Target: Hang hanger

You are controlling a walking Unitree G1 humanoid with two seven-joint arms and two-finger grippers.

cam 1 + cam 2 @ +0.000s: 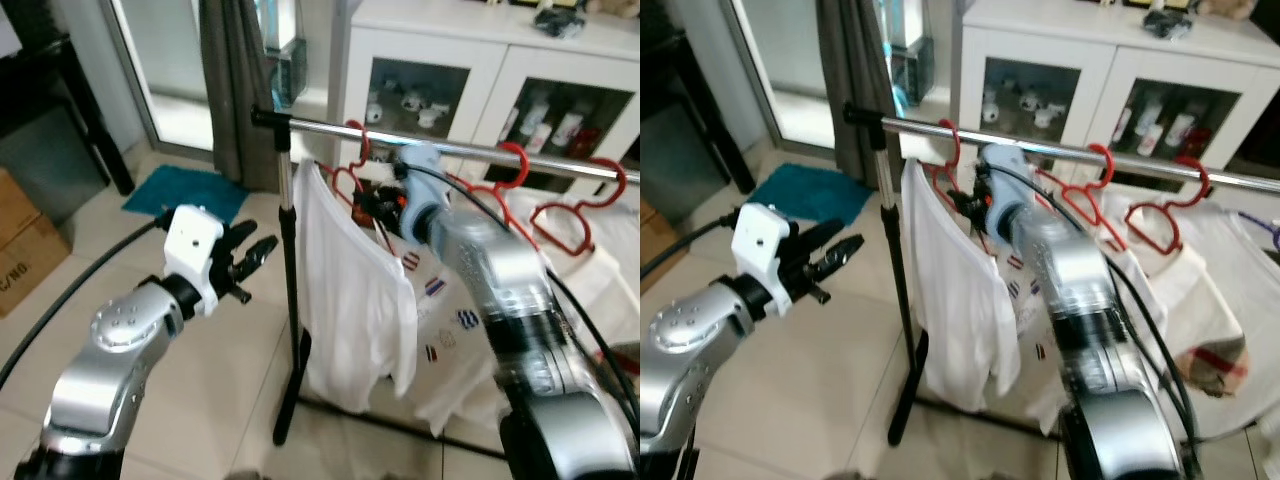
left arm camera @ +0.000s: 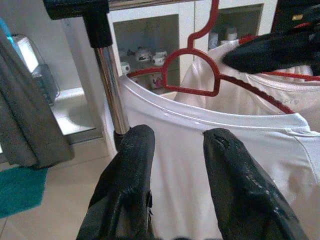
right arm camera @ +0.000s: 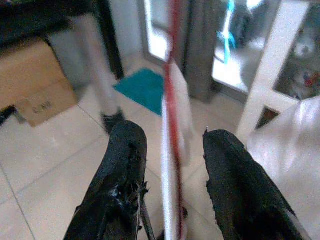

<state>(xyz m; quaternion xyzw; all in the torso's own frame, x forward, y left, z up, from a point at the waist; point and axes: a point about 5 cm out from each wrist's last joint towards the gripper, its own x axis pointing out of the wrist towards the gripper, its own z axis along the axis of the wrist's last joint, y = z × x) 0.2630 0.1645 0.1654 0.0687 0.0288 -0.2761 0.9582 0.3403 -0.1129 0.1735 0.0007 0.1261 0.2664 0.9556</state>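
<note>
Black fingers (image 3: pixel 125 170) of the right hand (image 3: pixel 170 175) stood spread around the red hanger (image 3: pixel 170 150), which carried a white shirt (image 1: pixel 350 290) and already hooked the rail (image 1: pixel 330 127). Hanging looked done (only withdrawal left); the left hand (image 1: pixel 245 262) hovered open beside the stand.

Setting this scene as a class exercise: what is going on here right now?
A humanoid robot is hanging laundry. Its right gripper is up at the metal rail, open, with a red hanger carrying a white T-shirt between its fingers. The hook is at the rail. The left gripper hovers open beside the rack's upright pole, holding nothing.
</note>
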